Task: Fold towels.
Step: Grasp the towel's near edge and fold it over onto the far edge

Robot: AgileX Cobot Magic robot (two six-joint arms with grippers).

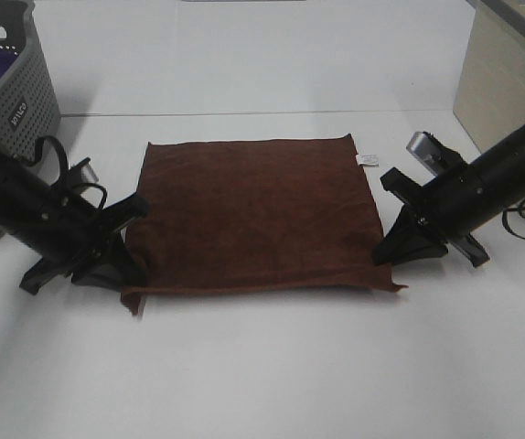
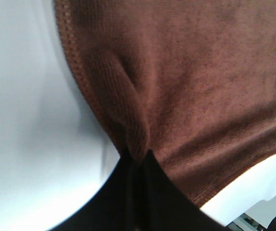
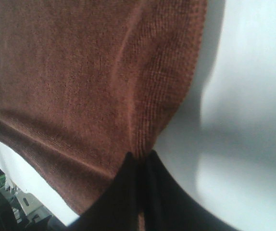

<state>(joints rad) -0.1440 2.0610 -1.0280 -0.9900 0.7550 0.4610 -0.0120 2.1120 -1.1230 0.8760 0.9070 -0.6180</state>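
A dark reddish-brown towel (image 1: 255, 215) lies spread flat on the white table, with a small white tag (image 1: 368, 161) at its far right corner. My left gripper (image 1: 133, 263) is shut on the towel's left edge near the front corner; the left wrist view shows its fingers (image 2: 139, 159) pinching a fold of the cloth (image 2: 186, 82). My right gripper (image 1: 383, 256) is shut on the towel's right edge near the front corner; the right wrist view shows its fingers (image 3: 140, 161) pinching the hem of the cloth (image 3: 90, 77).
A grey perforated basket (image 1: 11, 101) stands at the far left with purple cloth inside. A beige box (image 1: 505, 82) stands at the far right. A table seam (image 1: 244, 113) runs behind the towel. White table (image 1: 272, 375) lies in front.
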